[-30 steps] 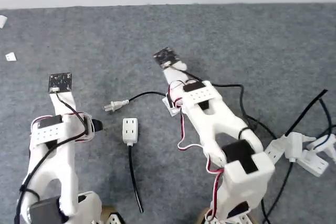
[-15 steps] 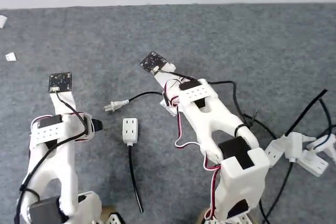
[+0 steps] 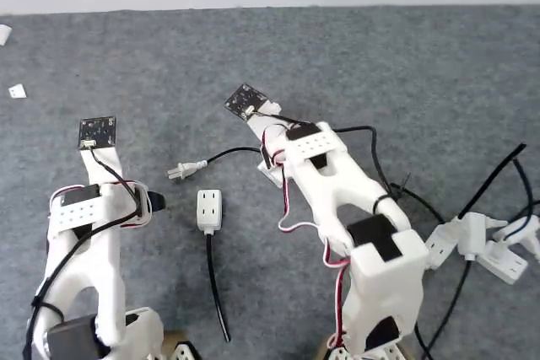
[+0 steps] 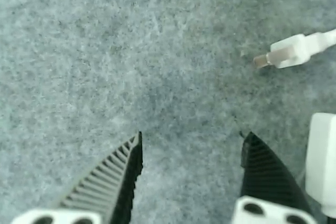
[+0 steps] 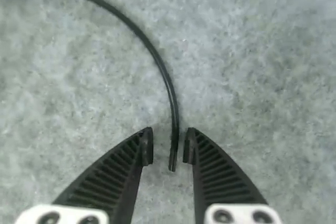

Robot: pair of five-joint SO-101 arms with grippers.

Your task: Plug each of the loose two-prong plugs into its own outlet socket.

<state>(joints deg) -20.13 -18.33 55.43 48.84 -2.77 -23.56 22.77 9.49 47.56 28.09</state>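
On carpet (image 3: 380, 65), plug (image 3: 186, 170) near outlet socket (image 3: 208, 208)

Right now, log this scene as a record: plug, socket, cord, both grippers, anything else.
plug: white, two-prong, loose on the grey mat, not in a socket
socket: white, lying near the plug, apart from it
cord: black, runs from the plug to the right gripper
left gripper: open wide, over bare mat near the plug
right gripper: narrowly open, astride the cord
cluster: white plugs and sockets with black cords, beside the right arm
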